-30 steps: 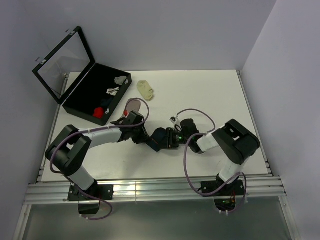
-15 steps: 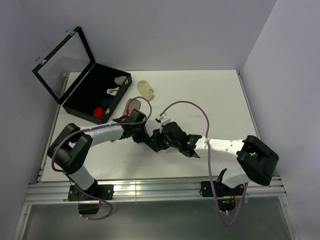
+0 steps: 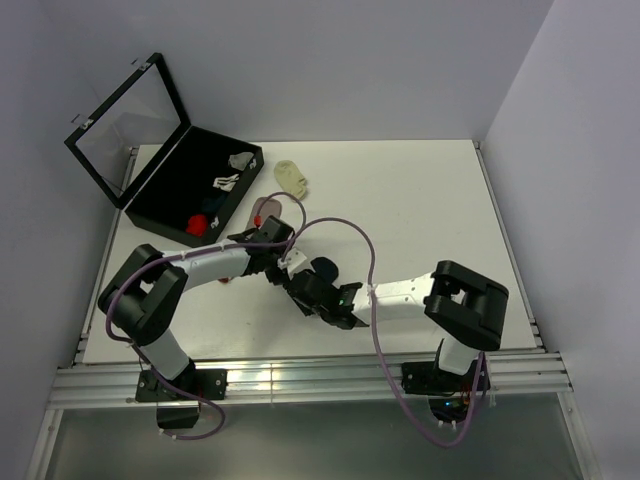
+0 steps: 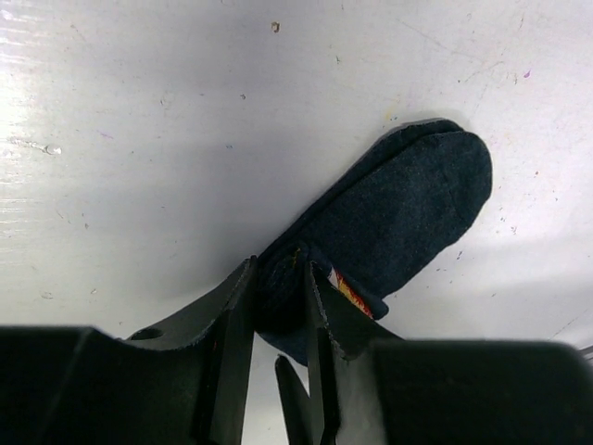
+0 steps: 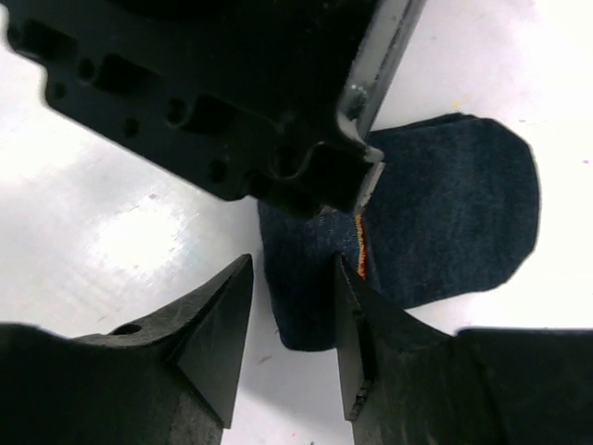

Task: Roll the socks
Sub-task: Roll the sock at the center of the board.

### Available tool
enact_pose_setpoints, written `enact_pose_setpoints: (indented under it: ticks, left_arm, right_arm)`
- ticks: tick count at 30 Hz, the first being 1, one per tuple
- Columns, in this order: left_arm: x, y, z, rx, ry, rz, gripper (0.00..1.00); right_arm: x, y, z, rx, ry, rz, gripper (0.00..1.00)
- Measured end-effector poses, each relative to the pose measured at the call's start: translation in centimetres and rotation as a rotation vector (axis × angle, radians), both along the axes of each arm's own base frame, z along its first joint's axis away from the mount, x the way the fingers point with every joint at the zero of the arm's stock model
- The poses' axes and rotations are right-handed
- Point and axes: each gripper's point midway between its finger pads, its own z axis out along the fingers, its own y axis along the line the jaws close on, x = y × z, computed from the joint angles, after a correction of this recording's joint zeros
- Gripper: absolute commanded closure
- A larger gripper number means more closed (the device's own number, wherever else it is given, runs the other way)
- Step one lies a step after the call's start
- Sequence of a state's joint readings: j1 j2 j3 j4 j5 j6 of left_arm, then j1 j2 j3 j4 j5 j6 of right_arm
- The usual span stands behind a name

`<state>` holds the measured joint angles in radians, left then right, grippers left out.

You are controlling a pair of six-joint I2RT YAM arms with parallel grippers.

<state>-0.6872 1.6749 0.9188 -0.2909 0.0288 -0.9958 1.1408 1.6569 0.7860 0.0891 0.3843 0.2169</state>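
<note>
Right end effector [image 5: 292, 306] arrived spread astride navy sock [image 5: 445, 213]; left end effector [image 4: 280, 278] pinches it.

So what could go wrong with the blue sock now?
The left gripper pinches only one end of the navy sock, so it might slip out. The right gripper, jaws open at the sock's edge, sits very close to the left one; they could bump.

No legible text, brand, number or sign appears in any view. The navy sock [image 4: 398, 209] bears a small red-and-yellow tag [image 4: 350, 289], whose marking is too small and blurred to be read.
</note>
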Motion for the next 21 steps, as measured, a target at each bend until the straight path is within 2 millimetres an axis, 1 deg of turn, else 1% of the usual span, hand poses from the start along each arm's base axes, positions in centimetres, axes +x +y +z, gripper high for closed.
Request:
enact_pose_setpoints:
  ticks: [3, 6, 7, 9, 10, 11, 12, 14, 15, 18, 21]
  left_arm:
    - [0.1, 0.0, 0.0, 0.004, -0.005, -0.009, 0.71]
    - [0.2, 0.0, 0.0, 0.003, -0.012, -0.016, 0.71]
    - [0.2, -0.1, 0.0, 0.004, -0.016, -0.019, 0.71]
    - [0.5, 0.0, 0.0, 0.007, -0.028, -0.023, 0.70]
    - [0.6, 0.0, 0.1, 0.009, -0.032, -0.023, 0.69]
    - [0.7, 0.2, 0.1, 0.015, -0.038, -0.021, 0.68]
    - [0.8, 0.2, 0.1, 0.018, -0.041, -0.019, 0.61]
    - [0.9, 0.4, 0.1, 0.030, -0.044, -0.019, 0.53]
    - [0.9, 0.6, 0.0, 0.040, -0.043, -0.018, 0.47]
    - [0.9, 1.1, 0.2, 0.061, -0.046, -0.007, 0.34]
    - [1.0, 2.1, 0.7, 0.079, -0.043, 0.019, 0.28]
  right_arm:
    - [0.5, -0.3, -0.3, -0.023, -0.033, -0.028, 0.58]
    - [1.1, -0.5, -0.6, -0.035, -0.062, -0.056, 0.66]
    - [1.2, -0.5, -0.7, -0.037, -0.069, -0.061, 0.76]
    - [1.4, -0.4, -0.8, -0.036, -0.083, -0.072, 0.90]
    - [1.5, -0.3, -0.8, -0.030, -0.089, -0.077, 1.00]
    - [1.6, -0.2, -0.7, -0.022, -0.091, -0.080, 1.00]
    - [1.7, -0.1, -0.7, -0.014, -0.092, -0.082, 1.00]
    - [1.7, 0.0, -0.6, 0.011, -0.087, -0.081, 1.00]
    - [1.6, 0.0, -0.6, 0.024, -0.077, -0.078, 1.00]
    - [1.7, -0.1, -0.5, 0.083, -0.023, -0.070, 1.00]
    - [1.5, -0.1, -0.3, 0.151, 0.046, -0.054, 1.00]
